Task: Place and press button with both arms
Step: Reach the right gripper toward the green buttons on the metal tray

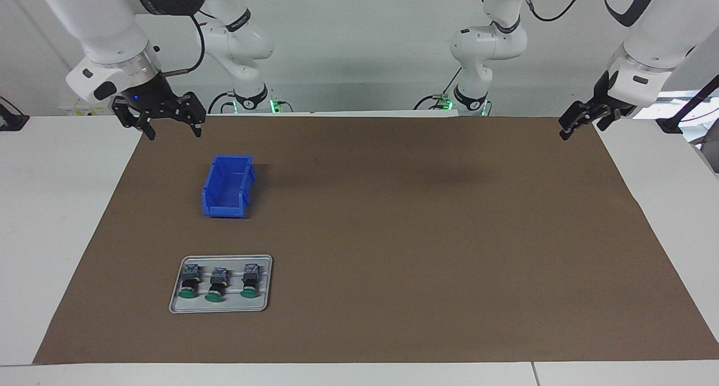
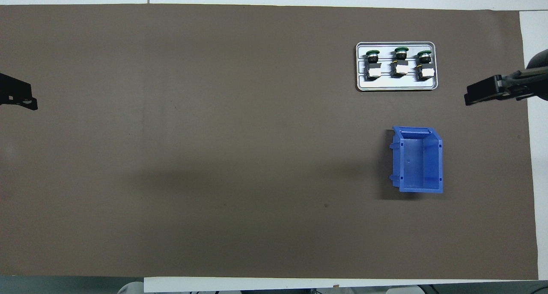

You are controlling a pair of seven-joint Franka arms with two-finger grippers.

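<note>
Three green-capped buttons lie side by side in a grey tray, caps pointing away from the robots. My right gripper hangs open and empty above the brown mat's edge at the right arm's end, well apart from the tray. Over the mat's corner at the left arm's end my left gripper waits open, holding nothing.
A blue open bin, nothing in it, stands on the brown mat between the tray and the robots. White table borders the mat on every side.
</note>
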